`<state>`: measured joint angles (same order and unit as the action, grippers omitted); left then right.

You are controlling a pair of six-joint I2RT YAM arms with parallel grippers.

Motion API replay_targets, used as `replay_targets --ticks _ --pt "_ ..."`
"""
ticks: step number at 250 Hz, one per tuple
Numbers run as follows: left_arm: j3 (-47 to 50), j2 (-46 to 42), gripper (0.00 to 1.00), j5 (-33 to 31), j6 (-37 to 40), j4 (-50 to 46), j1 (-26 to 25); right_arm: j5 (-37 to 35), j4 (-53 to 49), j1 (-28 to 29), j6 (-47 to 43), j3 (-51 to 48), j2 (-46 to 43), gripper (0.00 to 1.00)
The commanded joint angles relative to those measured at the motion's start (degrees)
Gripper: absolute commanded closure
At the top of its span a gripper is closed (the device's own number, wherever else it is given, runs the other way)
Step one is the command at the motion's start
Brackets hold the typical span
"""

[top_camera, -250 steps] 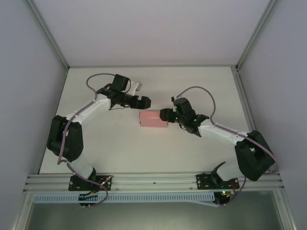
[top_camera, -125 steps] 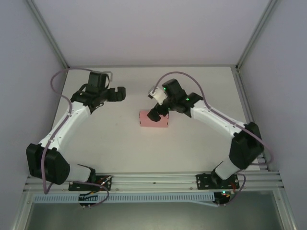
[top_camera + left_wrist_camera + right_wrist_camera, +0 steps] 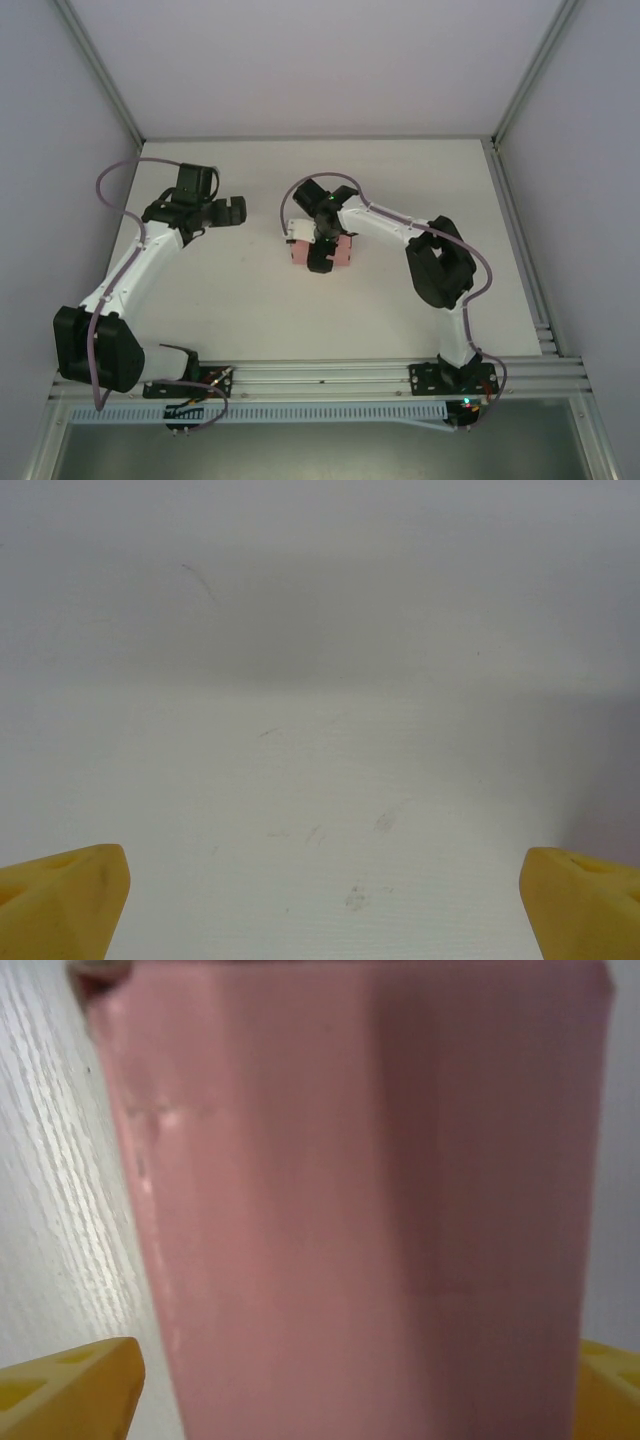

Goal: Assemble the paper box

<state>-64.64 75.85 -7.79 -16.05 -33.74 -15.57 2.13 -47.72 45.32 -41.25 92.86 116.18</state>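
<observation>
The pink paper box (image 3: 344, 252) lies folded into a small flat block at the middle of the white table (image 3: 250, 300). My right gripper (image 3: 320, 258) points down over the box's middle and covers part of it. In the right wrist view the box (image 3: 360, 1200) stands very close and blurred between the yellow fingertips (image 3: 70, 1390). The right gripper (image 3: 360, 1390) is open and straddles it, with a thin strip of table showing beside the left fingertip. My left gripper (image 3: 236, 210) hovers open to the left of the box, well apart from it. Its yellow fingertips (image 3: 60, 900) have only bare table between them.
Grey walls and metal frame posts (image 3: 100, 70) enclose the table on three sides. A rail (image 3: 320, 375) with the arm bases runs along the near edge. The right arm's elbow (image 3: 440, 265) is folded to the right of the box, its cable arching behind.
The right gripper left the box's right end, swung round the back and came down over the box's middle. The left gripper drew back leftward, away from the box.
</observation>
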Motion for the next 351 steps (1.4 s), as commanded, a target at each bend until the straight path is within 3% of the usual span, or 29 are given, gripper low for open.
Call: replay_targets --ticks 1,20,50,106,151,198,263,331,351 --pt "0.56 -1.28 0.0 -1.08 0.39 -0.56 0.45 -2.31 -0.88 -0.14 -2.55 1.49 0.81 0.15" --pt "0.62 -1.34 0.0 -0.76 0.41 -0.51 0.46 -2.61 -0.96 -0.14 -2.94 1.28 0.9 0.26" --pt "0.73 -1.6 0.0 -0.43 0.39 -0.2 0.54 -4.21 -0.55 -0.13 -3.55 1.08 0.07 0.57" --pt "0.86 -2.45 0.0 -0.5 0.12 -0.21 0.48 -10.54 6.37 0.1 -4.64 -0.83 -4.01 0.69" --pt "1.09 -4.04 0.0 -2.28 -0.08 -0.15 0.62 -22.39 26.2 1.0 -11.39 -10.93 -9.62 0.67" --pt "1.8 -4.58 0.0 -2.61 -0.55 0.07 0.72 -29.9 46.59 1.56 -18.99 -21.86 -9.85 0.63" --pt "1.93 -4.2 0.0 -2.38 -0.7 -0.18 0.72 -30.2 48.54 2.47 -17.47 -25.17 -8.29 0.58" --pt "1.79 -4.8 0.0 -2.32 -0.01 -0.36 0.73 -25.8 41.07 2.74 -14.14 -27.36 -11.61 0.44" --pt "1.88 -5.07 0.0 -1.99 -0.2 -0.27 0.73 -26.46 40.21 2.92 -12.97 -27.58 -12.36 0.43"
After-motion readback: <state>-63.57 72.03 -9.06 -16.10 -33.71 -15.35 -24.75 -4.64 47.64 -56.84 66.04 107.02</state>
